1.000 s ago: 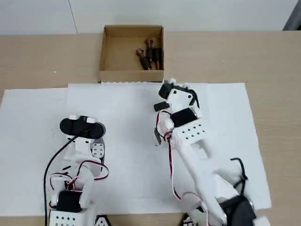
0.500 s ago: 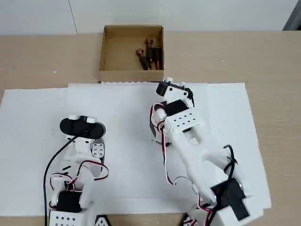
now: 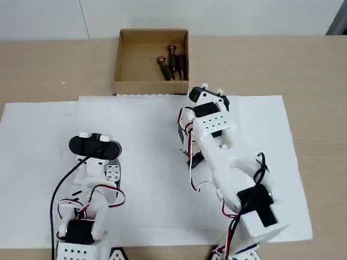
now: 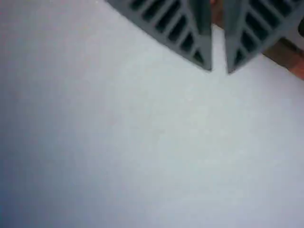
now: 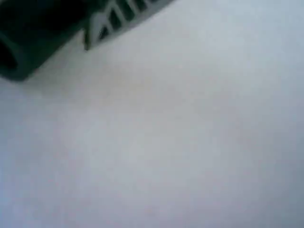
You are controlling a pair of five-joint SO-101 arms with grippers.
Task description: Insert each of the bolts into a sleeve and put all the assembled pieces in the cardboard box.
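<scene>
Since the earlier frames the right arm (image 3: 219,146) has been folded in. Its rear links, previously stretched out toward the near right corner of the paper, are now bunched closer behind the wrist. The wrist itself has been turned slightly toward the box. The left arm and the box's contents are unchanged.

The assembled pieces (image 3: 172,60), reddish-brown bolts seated in sleeves, are seen lying together in the far right part of the cardboard box (image 3: 135,67). They look like 2 or 3, but the count cannot be settled. A dark sleeve is still seen on the white paper (image 3: 146,141) by the right gripper, so the task is judged not yet finished.

The right gripper (image 3: 203,96) is held just in front of the box's near wall, over the paper's far edge, with nothing seen in it. Whether it is open or closed cannot be told. The left gripper (image 4: 218,69) is parked low over the paper, well apart from the box. Its jaws are drawn almost together, with a thin slit between them and nothing held. The table (image 3: 54,65) lies beneath the paper and the box.
</scene>
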